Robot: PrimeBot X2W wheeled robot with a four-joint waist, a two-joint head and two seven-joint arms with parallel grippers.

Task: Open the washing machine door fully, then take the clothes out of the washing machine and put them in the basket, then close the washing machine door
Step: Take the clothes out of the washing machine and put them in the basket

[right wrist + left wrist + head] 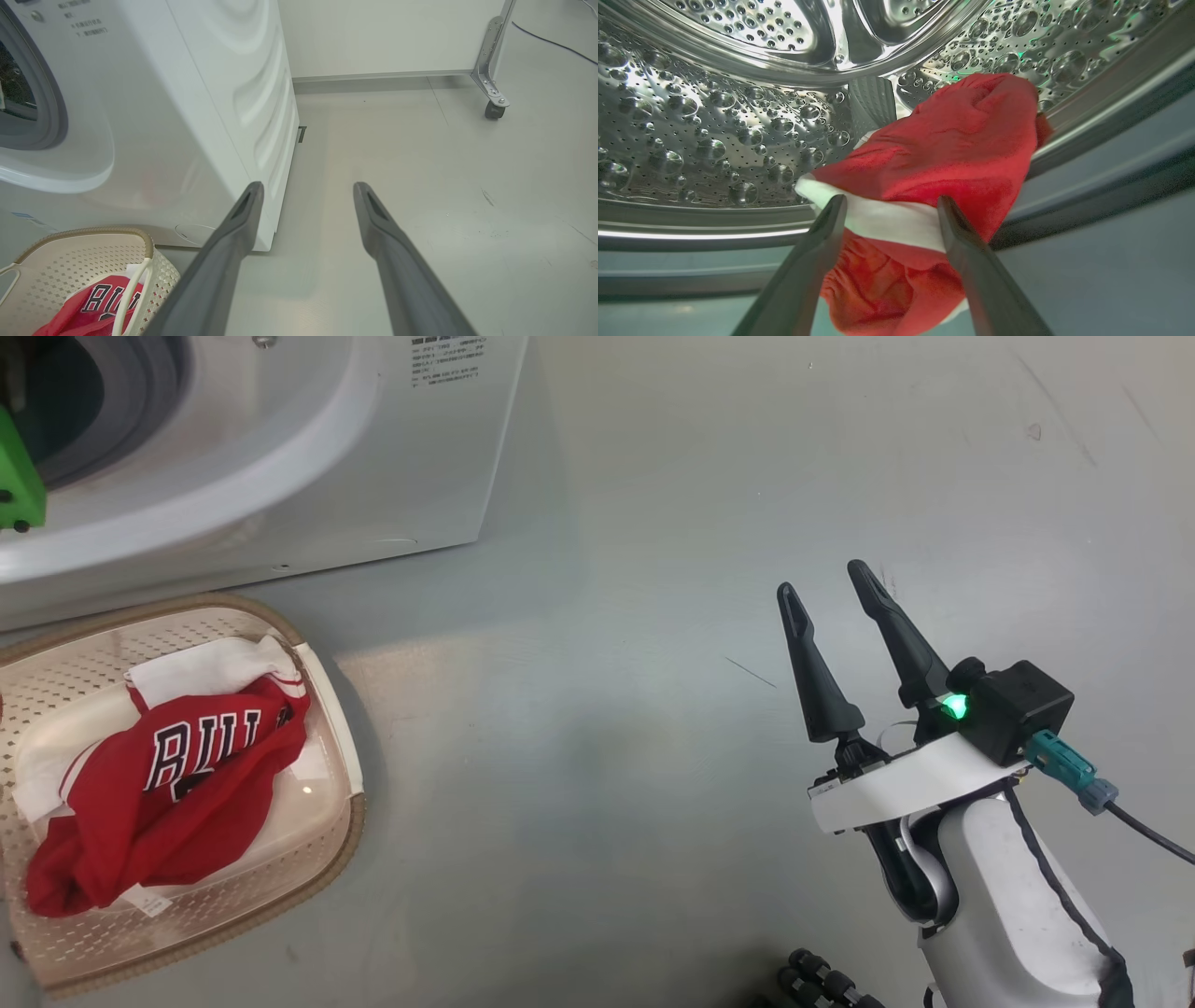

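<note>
The left gripper (892, 200) fills the foreground of its wrist view. Its two dark fingers are spread wide to either side of a red garment (952, 149), with nothing clamped between them. Whether the fingertips touch the cloth cannot be told.

The washing machine (373, 448) is the largest thing in sight, a white body standing on the grey floor (607, 709). Its round mouth is uncovered in the head view and the right wrist view. Inside, the perforated steel drum (714, 140) curves around the red garment. The garment lies at the front of the drum and spills over the lip toward the gripper, with its white band (887, 219) stretched between the two fingers.

The basket (345, 840) sits on the floor just in front of the machine, toward the robot's left. The red jersey (187, 784) with white lettering lies crumpled in it on top of some white cloth.

The right gripper (823, 577) hangs over bare floor, well apart from the basket and the machine. Its fingers are parted and it holds nothing.
</note>
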